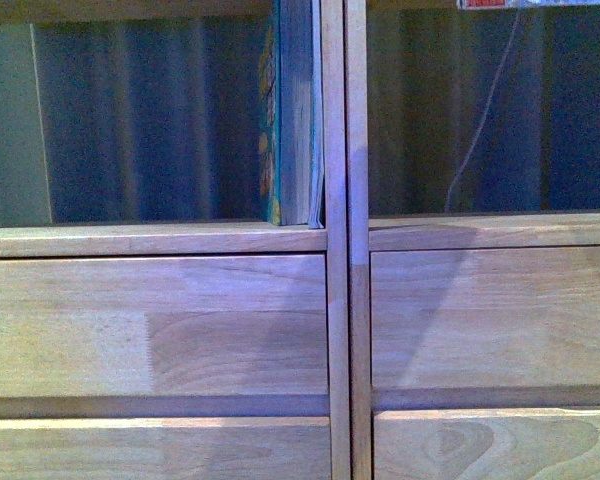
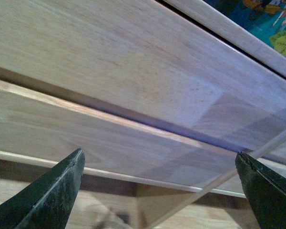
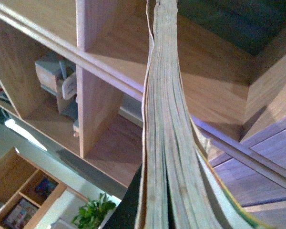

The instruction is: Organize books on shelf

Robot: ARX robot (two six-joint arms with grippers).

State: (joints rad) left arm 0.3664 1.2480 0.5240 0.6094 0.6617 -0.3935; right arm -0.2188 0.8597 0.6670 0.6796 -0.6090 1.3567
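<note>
Greyish page edges of a floppy book (image 3: 164, 119) rise straight out of my right end effector (image 3: 164, 214), which is clenched on it before an open compartment of the shelf (image 1: 160, 240). My left end effector (image 2: 159, 155) hangs released, fingers (image 2: 57, 191) wide, facing the front panels (image 2: 133, 71). Beyond them a teal book (image 1: 290, 120) stands upright against the divider (image 1: 345, 150).

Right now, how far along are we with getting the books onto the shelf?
Done: one teal book stands upright in the left compartment of the shelf, against the divider. In hand: the right pincer grips a second book, page edges facing its camera, near an open compartment. The left pincer is open, holding nothing, facing the drawer fronts. Left: seating that second book.
</note>
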